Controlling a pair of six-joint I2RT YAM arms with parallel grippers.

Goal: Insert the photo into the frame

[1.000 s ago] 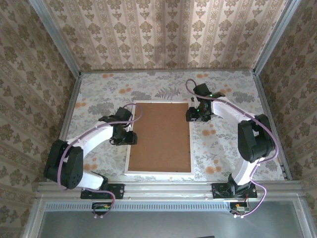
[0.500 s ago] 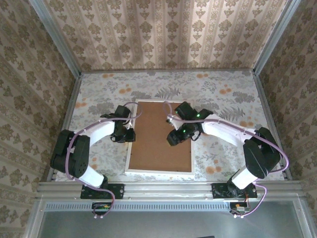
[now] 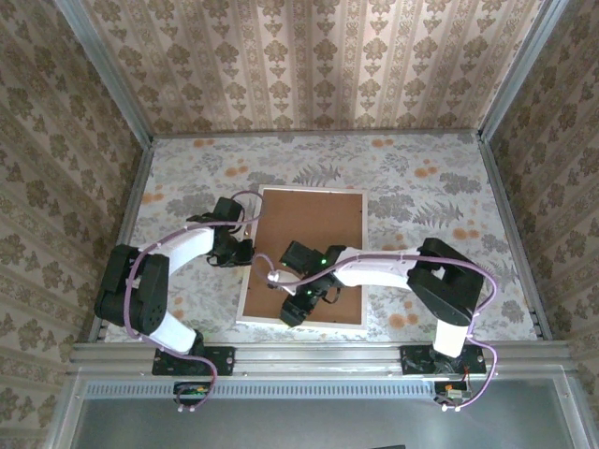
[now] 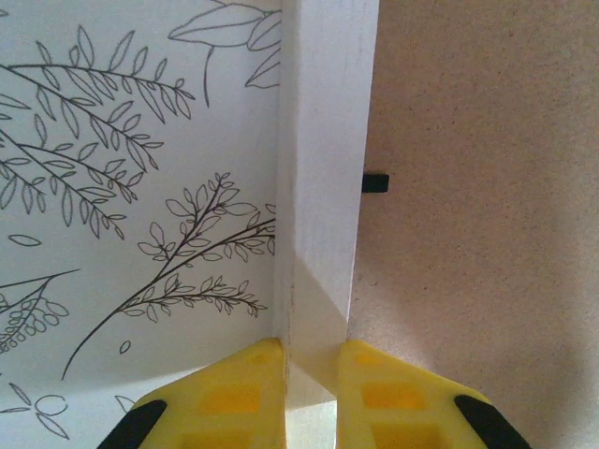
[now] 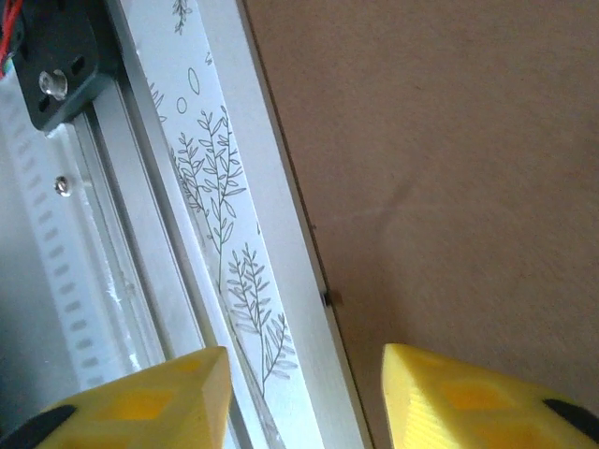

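— What are the yellow fingers doing?
— Pinching the white edge of the frame, one on each side.
— And around it?
— Brown board inside the frame, with a small black tab at the edge. Outside it, the leaf-printed bench.

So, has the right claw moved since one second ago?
Yes. The right claw went from the far right corner of the frame, across the brown backing board, to the frame's near edge, toward the left.
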